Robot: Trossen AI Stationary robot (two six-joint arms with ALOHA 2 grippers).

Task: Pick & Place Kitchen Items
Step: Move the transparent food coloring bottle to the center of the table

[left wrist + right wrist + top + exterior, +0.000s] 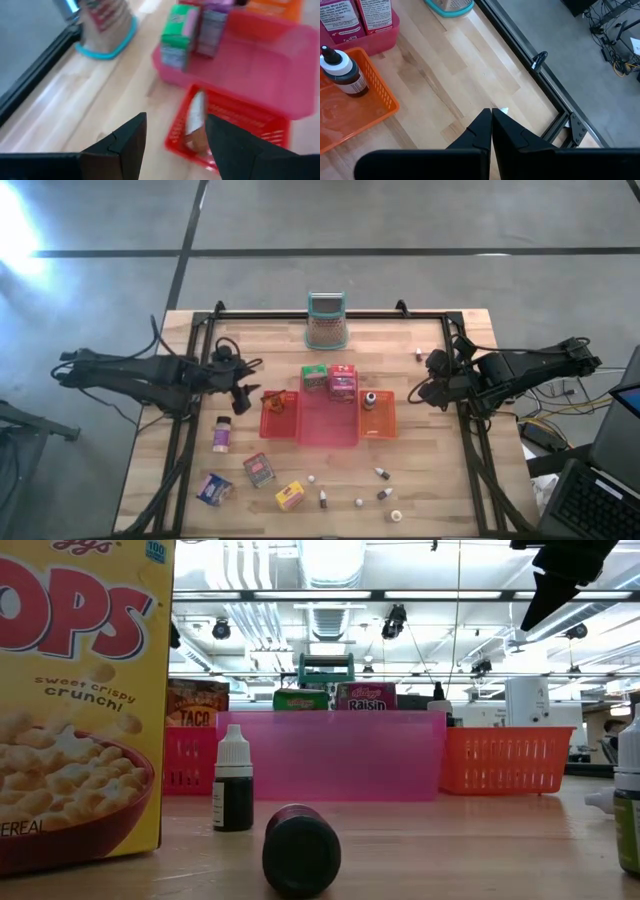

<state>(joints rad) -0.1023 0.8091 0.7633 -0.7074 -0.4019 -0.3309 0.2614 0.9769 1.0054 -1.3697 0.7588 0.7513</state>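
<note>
Three trays stand side by side mid-table: red (283, 423), pink (325, 425) and orange (380, 420). An orange packet (196, 120) leans in the red tray. A green box (314, 377) and a red box (343, 381) stand at the pink tray's far end. In the orange tray stands a brown bottle (344, 75). Loose boxes (259, 469) and tiny bottles (381, 473) lie near the table's front edge. My left gripper (175, 122) hangs open and empty, just left of the red tray. My right gripper (491, 120) is shut and empty above bare wood right of the orange tray.
A teal-rimmed box grater (326, 325) stands at the far edge, behind the trays. A black frame (330, 311) borders the table. In the low view a yellow cereal box (80, 700), a white-capped bottle (233, 780) and a dark bottle on its side (300, 850) are close to the camera.
</note>
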